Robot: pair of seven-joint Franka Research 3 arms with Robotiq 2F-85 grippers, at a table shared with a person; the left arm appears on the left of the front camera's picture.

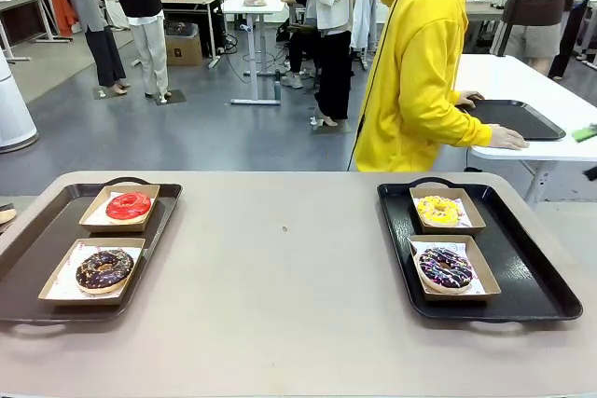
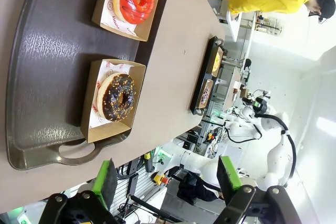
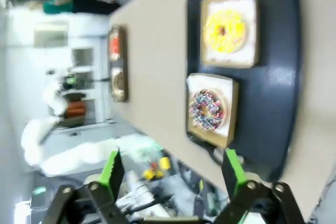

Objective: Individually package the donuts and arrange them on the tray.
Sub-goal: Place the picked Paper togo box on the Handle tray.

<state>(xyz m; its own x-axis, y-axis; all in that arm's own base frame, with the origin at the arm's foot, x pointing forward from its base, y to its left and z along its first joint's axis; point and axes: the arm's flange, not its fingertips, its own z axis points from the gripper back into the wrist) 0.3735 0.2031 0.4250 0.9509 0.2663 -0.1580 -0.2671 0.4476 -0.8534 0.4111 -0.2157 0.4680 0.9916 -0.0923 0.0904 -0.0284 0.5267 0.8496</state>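
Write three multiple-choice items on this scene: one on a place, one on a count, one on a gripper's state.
1. Where does the red-iced donut sit?
A. left tray, far box
B. right tray, near box
C. bare table

2. How many donuts lie on the right tray?
A. one
B. two
C. four

3. How does the left gripper stand?
A. shut on a donut
B. open, holding nothing
C. shut on a box

Answers: 1 A, it lies in the far box of the left tray; 2 B, a yellow donut and a sprinkled dark donut; 3 B, its green pads stand wide apart.

beige table [image 1: 280, 267], two trays [image 1: 56, 240] [image 1: 536, 277] (black)
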